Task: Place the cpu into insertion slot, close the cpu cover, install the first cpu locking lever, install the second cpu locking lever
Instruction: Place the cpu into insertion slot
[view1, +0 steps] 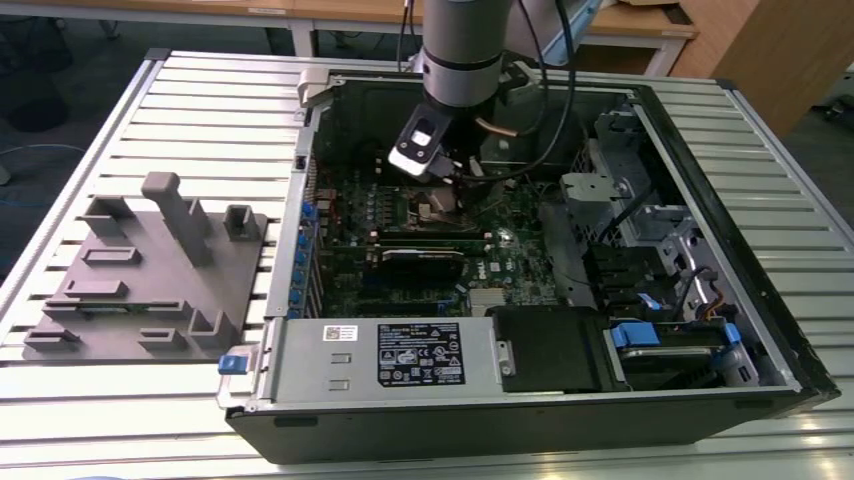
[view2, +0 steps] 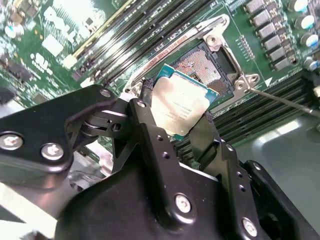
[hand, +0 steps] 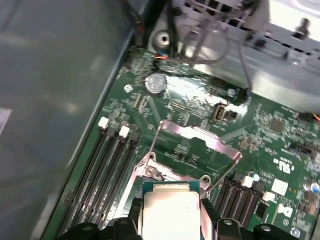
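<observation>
Just above the insertion slot (view2: 202, 65), tilted, clamped between the fingers of the gripper (view2: 175, 122): the cpu (view2: 184, 100). Swung up from one edge of the slot: the cpu cover (hand: 220, 146). On two opposite sides of the slot: memory slots (hand: 107, 165). Nearer the exterior camera than the slot: an expansion card (view1: 420, 255), then a power supply (view1: 400, 355). Well off to the exterior view's left of the slot, outside the computer case (view1: 534, 430), on the table (view1: 200, 90): a fixture block (view1: 147, 270).

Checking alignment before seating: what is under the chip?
The open socket: part of its gold contact field shows past the chip held in the gripper. The remainder is hidden beneath the chip.
</observation>
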